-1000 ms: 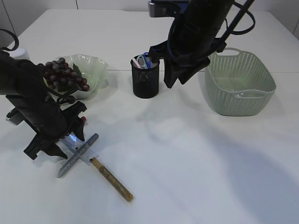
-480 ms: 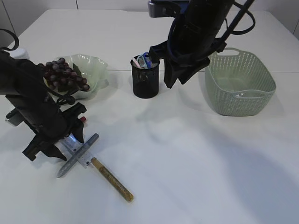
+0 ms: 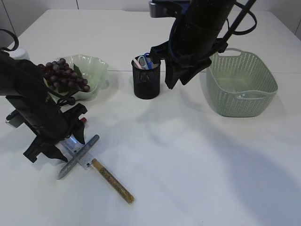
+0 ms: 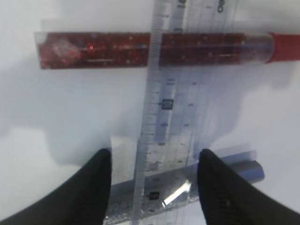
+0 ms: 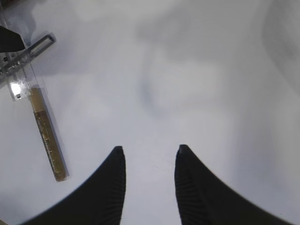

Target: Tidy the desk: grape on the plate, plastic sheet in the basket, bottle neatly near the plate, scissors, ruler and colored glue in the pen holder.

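Ruler (image 4: 171, 117) with printed "10" mark

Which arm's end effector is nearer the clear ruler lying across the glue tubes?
Left. The left end effector is right over the clear ruler, its fingers on either side. The right end effector hangs far off across the table, beside the pen holder.
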